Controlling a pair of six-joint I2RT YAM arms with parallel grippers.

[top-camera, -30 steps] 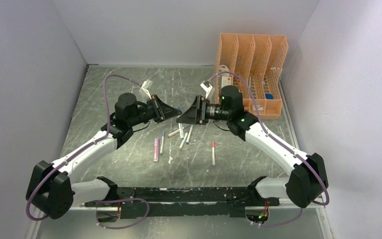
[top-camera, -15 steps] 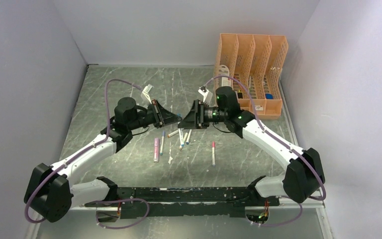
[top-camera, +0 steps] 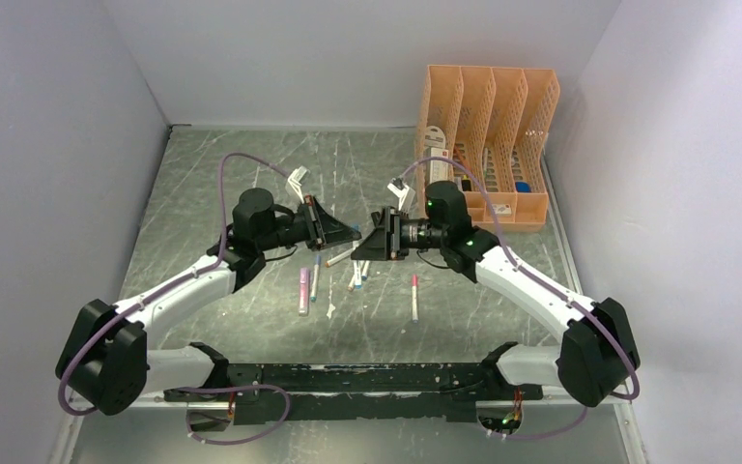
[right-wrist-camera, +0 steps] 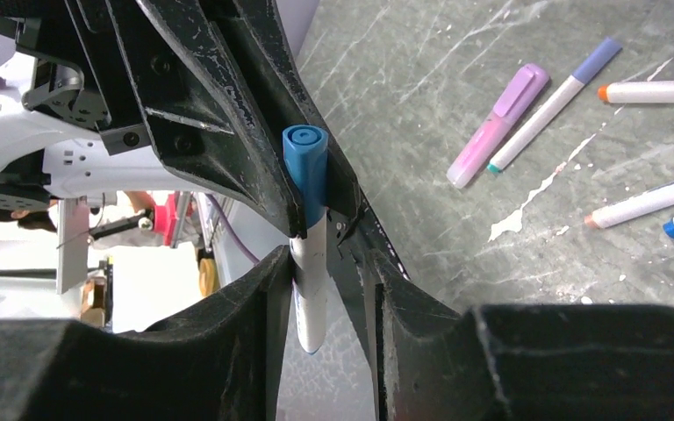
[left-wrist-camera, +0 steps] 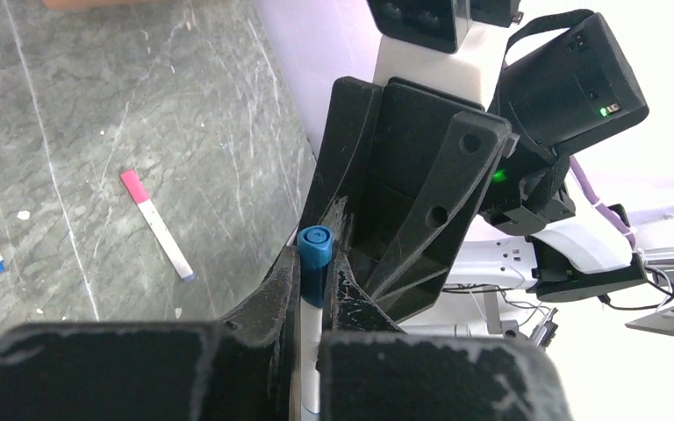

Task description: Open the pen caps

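Right wrist view: pen [right-wrist-camera: 309, 303] held up-down above tabletop [right-wrist-camera: 421, 53], blue cap [right-wrist-camera: 305, 175] on top. Left gripper [right-wrist-camera: 316, 215] clamped on pen near cap. Right gripper [right-wrist-camera: 320, 263] faces it, fingers apart, one each side of white barrel, lower down.

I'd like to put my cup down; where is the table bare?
Bare: the far-left corner, and the near strip before the pens. Crowded: the middle, pens beneath the left gripper and right gripper; the orange organizer fills the far right.
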